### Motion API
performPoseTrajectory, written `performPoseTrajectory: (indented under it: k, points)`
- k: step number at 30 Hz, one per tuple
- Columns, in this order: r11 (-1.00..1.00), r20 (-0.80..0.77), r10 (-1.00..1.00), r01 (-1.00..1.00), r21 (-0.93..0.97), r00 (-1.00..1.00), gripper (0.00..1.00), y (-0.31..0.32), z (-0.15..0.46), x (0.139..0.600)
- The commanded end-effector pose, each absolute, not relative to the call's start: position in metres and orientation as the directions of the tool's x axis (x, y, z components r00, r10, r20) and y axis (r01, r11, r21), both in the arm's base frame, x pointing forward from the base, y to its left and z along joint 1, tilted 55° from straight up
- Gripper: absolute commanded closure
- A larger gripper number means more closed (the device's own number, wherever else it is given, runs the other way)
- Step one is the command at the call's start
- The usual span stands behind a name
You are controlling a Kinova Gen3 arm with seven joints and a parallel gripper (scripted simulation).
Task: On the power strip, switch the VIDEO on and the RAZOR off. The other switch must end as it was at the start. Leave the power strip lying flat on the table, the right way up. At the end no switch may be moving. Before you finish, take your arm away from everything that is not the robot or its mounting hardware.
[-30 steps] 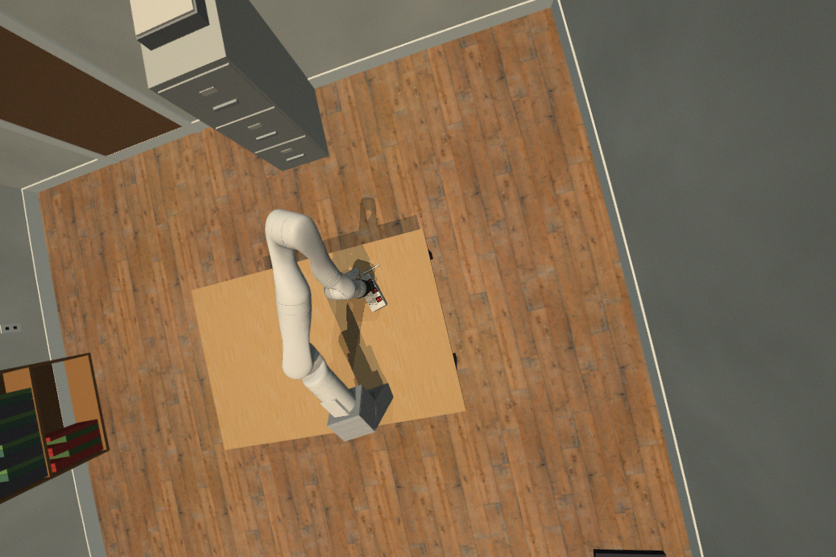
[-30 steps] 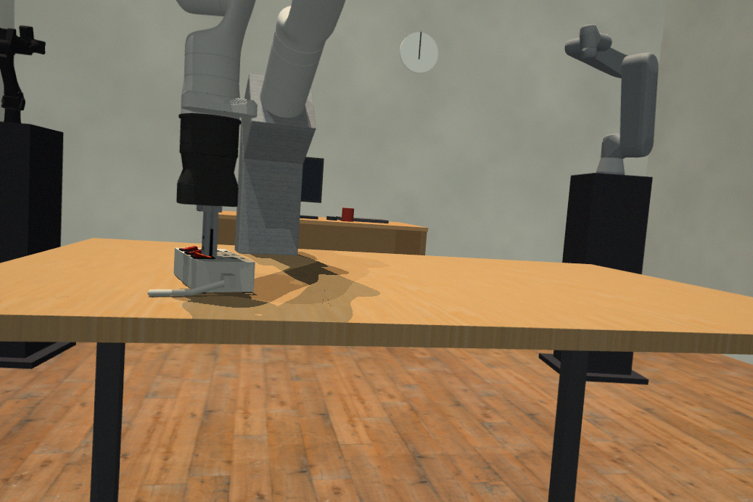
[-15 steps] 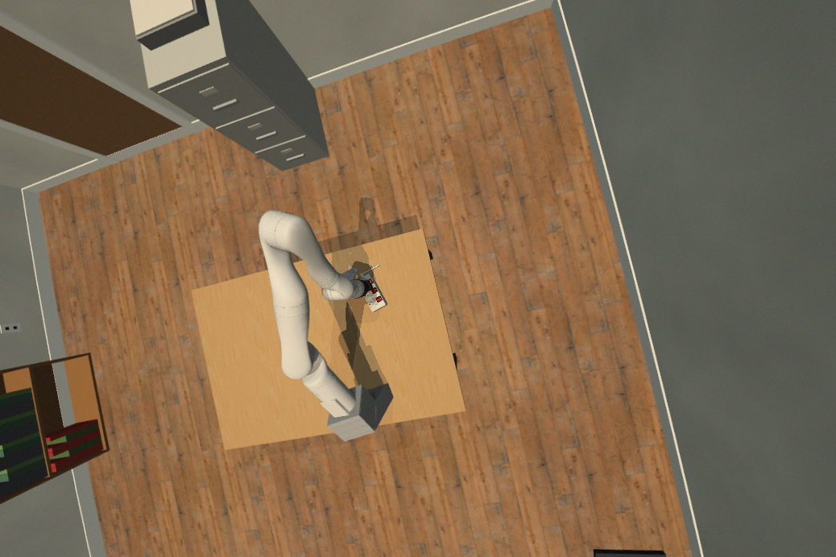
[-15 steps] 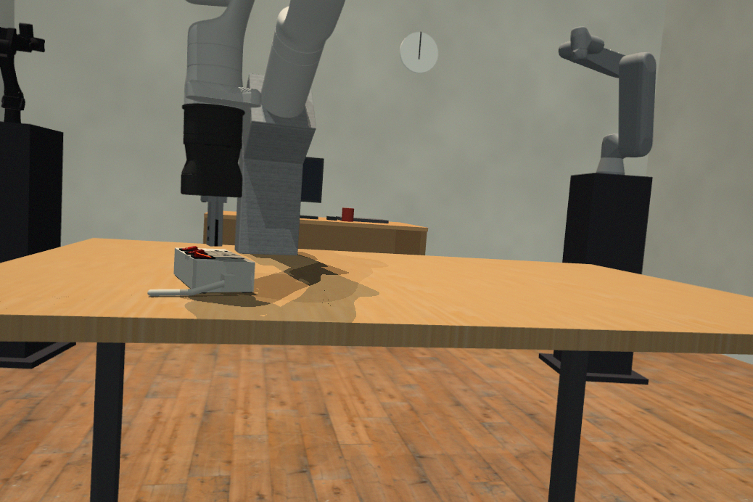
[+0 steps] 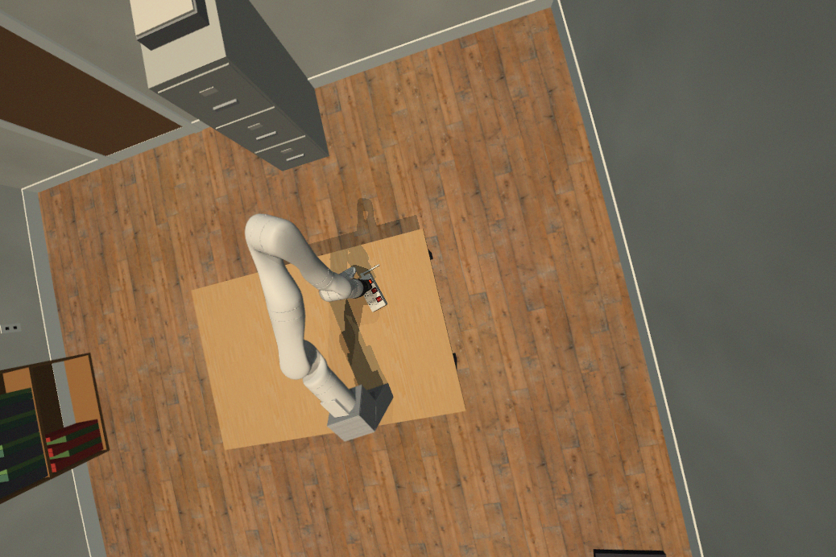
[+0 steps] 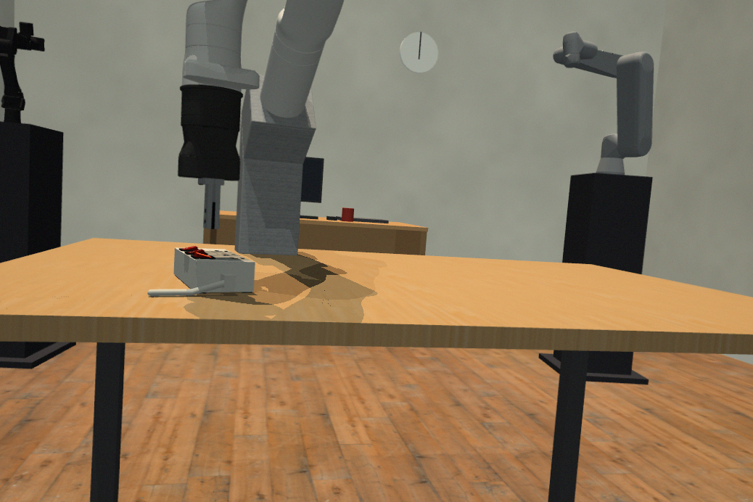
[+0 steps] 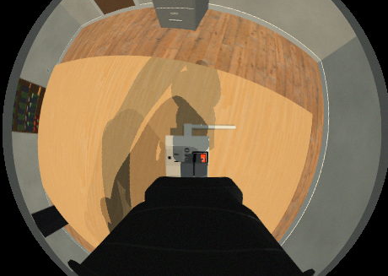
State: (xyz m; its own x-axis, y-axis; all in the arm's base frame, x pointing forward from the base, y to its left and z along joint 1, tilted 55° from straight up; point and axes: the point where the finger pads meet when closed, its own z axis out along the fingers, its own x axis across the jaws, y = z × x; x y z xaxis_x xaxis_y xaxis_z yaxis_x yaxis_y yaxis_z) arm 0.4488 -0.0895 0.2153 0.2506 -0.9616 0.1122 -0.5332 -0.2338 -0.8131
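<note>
The power strip lies flat on the table, right way up. A white cord comes out of its end. Three red switches show on it in the top view: the one nearest the cord, the middle one and the far one. The wrist view shows only the switch nearest the cord; the others are hidden behind the fingers and gripper body. The labels and switch positions are too small to read. My gripper is shut and empty, a little above the strip.
The table carries the arm's base. The strip lies toward the table edge on the cord side. A filing cabinet stands on the floor beyond the table.
</note>
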Motion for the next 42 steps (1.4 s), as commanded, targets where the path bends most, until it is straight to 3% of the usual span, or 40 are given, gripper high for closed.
performPoseTrajectory:
  k: [1,15,16,42]
  points:
    - [-0.227,0.108,-0.964,-0.540,-0.810,0.243,1.00,-0.092,0.215,0.446]
    - [-0.227,0.108,-0.964,-0.540,-0.810,0.243,1.00,-0.092,0.215,0.446]
    - [-0.227,0.108,-0.964,-0.540,-0.810,0.243,0.00,-0.092,0.215,0.446]
    - [-0.227,0.108,-0.964,-0.540,-0.811,0.244,0.00,-0.096,0.229,0.425]
